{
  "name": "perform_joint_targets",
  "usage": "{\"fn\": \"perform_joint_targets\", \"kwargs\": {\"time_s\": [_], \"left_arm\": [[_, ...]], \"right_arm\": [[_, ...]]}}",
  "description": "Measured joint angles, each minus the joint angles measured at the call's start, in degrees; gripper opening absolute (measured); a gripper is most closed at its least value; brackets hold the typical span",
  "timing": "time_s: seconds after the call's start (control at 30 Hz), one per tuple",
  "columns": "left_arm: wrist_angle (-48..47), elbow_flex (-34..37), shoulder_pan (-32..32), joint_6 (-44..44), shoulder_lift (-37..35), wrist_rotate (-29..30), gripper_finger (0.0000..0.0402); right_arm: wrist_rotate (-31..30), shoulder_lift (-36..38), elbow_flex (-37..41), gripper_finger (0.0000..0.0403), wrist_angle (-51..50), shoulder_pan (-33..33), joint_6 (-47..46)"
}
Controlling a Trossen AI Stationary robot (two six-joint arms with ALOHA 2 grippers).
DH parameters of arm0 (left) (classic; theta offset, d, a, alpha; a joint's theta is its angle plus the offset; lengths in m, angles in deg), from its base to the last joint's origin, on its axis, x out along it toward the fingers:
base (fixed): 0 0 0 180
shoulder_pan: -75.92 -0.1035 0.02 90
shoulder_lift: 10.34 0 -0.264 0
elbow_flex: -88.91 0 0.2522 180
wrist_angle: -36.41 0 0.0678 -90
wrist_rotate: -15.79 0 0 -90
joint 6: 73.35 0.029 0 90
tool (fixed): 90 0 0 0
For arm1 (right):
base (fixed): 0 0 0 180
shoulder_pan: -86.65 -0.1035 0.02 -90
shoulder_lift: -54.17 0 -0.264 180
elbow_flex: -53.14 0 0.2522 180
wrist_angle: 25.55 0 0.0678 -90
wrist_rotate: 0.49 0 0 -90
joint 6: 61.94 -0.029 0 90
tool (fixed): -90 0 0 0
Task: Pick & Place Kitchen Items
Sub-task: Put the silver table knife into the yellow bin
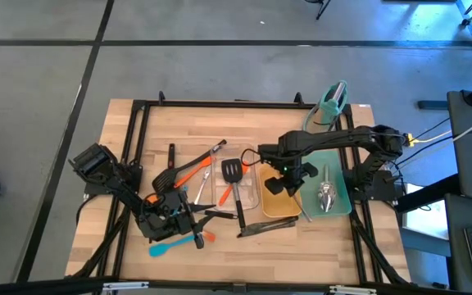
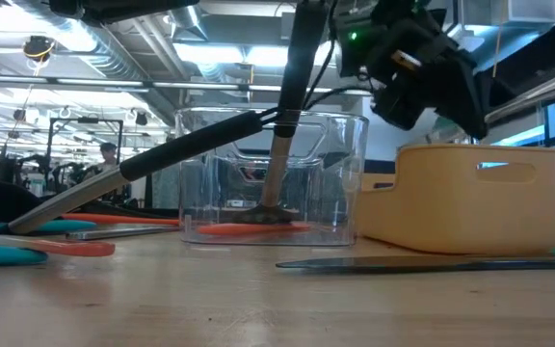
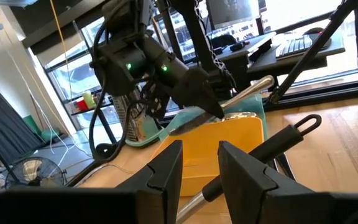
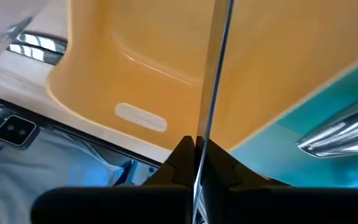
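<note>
My right gripper hangs over the yellow tray, slanting down, shut on a thin steel utensil that shows edge-on in the right wrist view. My left gripper is level at the near left, its fingers a little apart and empty, above a steel utensil with a black, loop-ended handle. A black slotted turner lies in the clear tray. An orange spatula and a blue spatula lie on the table. My left gripper holds nothing; the utensil's shaft, where steel meets black handle, is below and beyond its two fingers. The handle runs out past the fingers and slants upward. The gripper's fingers do not touch the utensil. My right gripper pinches the steel utensil between its shut fingers, coming from above at a slant. In the left wrist view the utensil lies across the fingers, clear above the yellow tray.
A teal tray with a steel scoop stands right of the yellow one. Black tongs lie near the table's front edge. A teal stand is at the far right. A long black-handled utensil slants up to the clear tray's rim.
</note>
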Motion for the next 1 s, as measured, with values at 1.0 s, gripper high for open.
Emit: {"fn": "perform_joint_targets", "kwargs": {"time_s": [1.0], "left_arm": [[0.68,0.00,0.83,0.19,0.00,-1.14,0.0097]], "right_arm": [[-0.12,-8.52,0.04,0.0082,1.49,5.40,9.51]]}}
